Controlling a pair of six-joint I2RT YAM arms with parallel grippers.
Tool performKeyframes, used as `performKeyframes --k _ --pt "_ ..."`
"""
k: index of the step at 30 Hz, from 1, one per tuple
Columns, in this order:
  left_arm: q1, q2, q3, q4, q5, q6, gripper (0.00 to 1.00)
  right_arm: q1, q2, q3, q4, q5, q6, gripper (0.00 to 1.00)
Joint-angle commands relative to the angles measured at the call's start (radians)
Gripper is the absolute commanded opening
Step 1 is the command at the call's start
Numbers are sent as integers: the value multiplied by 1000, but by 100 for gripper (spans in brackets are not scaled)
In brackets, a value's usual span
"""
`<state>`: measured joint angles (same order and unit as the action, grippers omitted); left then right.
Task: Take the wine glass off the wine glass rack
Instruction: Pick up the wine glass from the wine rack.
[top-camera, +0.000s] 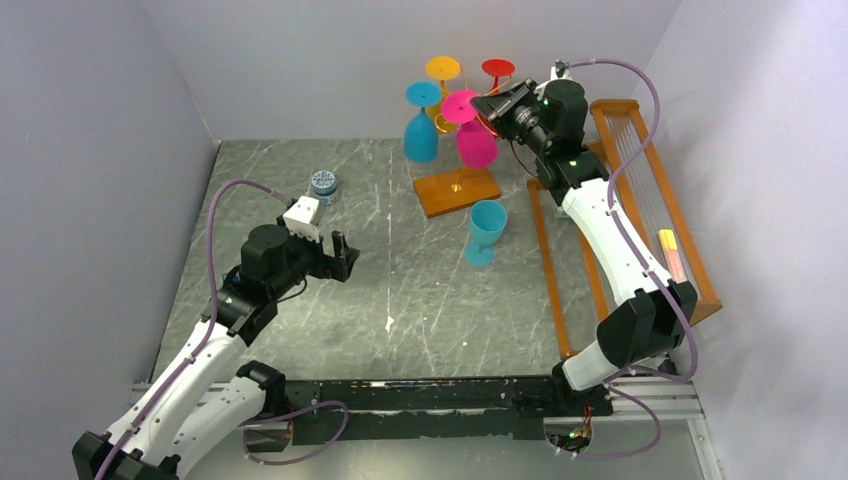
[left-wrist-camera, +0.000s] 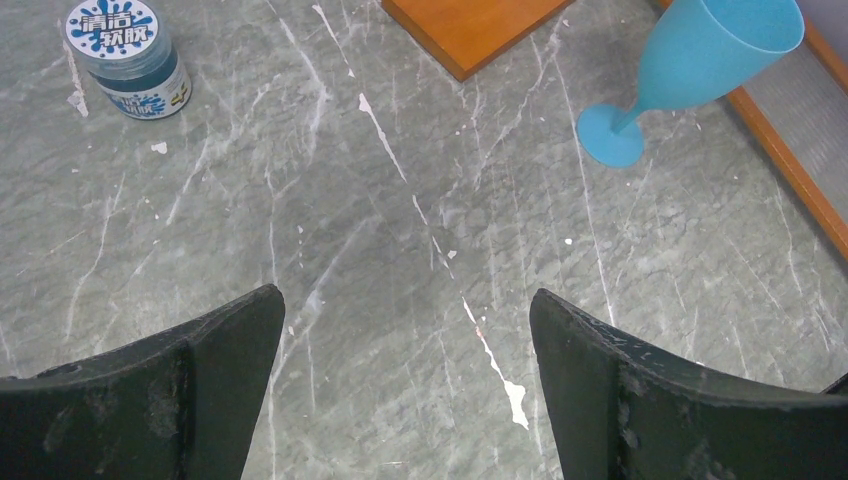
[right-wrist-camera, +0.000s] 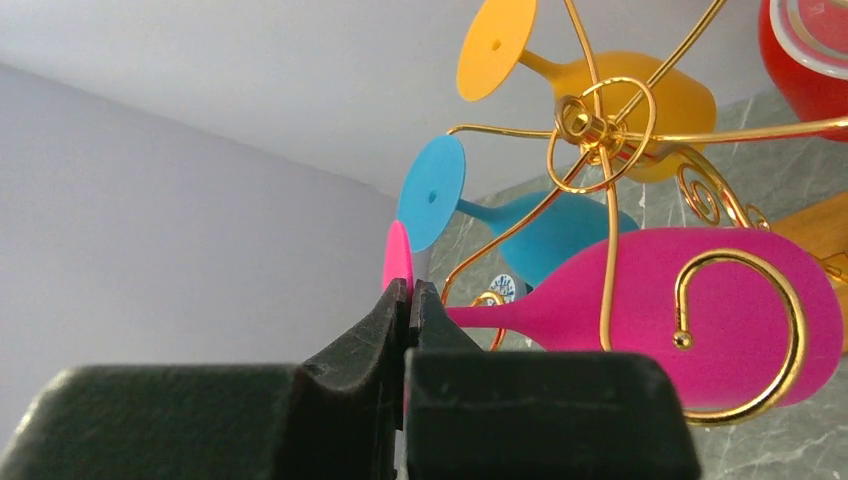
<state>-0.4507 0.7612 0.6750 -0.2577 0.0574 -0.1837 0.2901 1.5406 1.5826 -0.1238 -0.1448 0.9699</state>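
The wine glass rack (top-camera: 457, 190), gold wire on a brown wooden base, stands at the back centre; its scroll arms (right-wrist-camera: 590, 125) fill the right wrist view. A pink wine glass (top-camera: 476, 145) (right-wrist-camera: 690, 310) hangs upside down on it. My right gripper (top-camera: 487, 105) (right-wrist-camera: 409, 290) is shut on the rim of the pink glass's foot (right-wrist-camera: 397, 255). Blue (top-camera: 421, 135), yellow (right-wrist-camera: 620, 85) and red (right-wrist-camera: 810, 50) glasses hang there too. My left gripper (top-camera: 340, 255) (left-wrist-camera: 407, 310) is open over bare table, holding nothing.
A blue wine glass (top-camera: 485, 230) (left-wrist-camera: 700, 60) stands upright on the table in front of the rack base. A small labelled jar (top-camera: 323, 185) (left-wrist-camera: 128, 55) sits at the back left. An orange wooden frame (top-camera: 640, 200) with clear rods lies along the right side.
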Motion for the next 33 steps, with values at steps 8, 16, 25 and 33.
performKeyframes --k 8,16,25,33 --pt "3 -5 12 28 25 -7 97 -9 -97 -62 4 -15 -30 0" --pt "3 -6 14 25 22 -8 94 -9 -137 -88 -22 -69 -51 0" --pt "3 -25 2 32 40 -84 95 -9 -209 -139 2 -255 -117 0" --pt "3 -36 79 -16 85 -208 92 -7 -258 -173 -37 -393 -155 0"
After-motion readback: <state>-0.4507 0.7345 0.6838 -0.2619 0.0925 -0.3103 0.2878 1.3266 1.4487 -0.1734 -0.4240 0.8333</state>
